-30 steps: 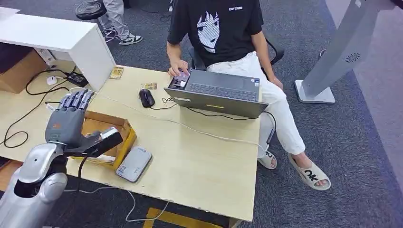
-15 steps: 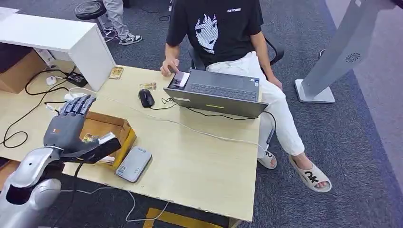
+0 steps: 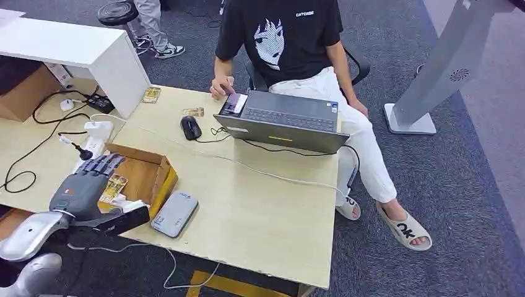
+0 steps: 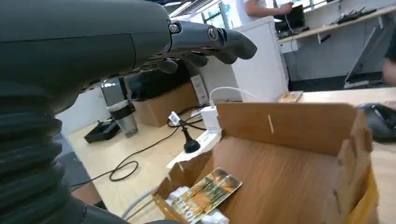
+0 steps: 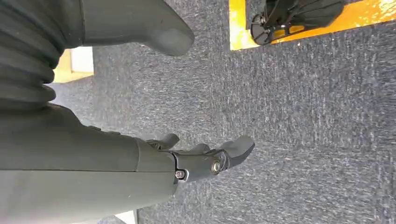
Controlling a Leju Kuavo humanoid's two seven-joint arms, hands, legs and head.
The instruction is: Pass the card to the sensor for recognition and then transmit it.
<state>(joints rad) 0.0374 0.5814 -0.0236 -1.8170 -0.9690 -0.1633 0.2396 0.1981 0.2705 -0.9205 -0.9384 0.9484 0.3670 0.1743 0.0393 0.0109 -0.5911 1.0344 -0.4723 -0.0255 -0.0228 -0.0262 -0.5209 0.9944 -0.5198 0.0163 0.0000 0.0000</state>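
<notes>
My left hand hovers, fingers apart and empty, over the box, where one gold-patterned card lies flat, long axis running near-left to far-right. One grey sensor sits just right of the box; my right hand hangs loosely spread, empty.

- A person in a black printed T-shirt sits at the top centre of my head view, behind an open laptop.
- A black mouse lies left of the laptop.
- A white power strip sits at the left.
- A grey stand rises at the upper right.
</notes>
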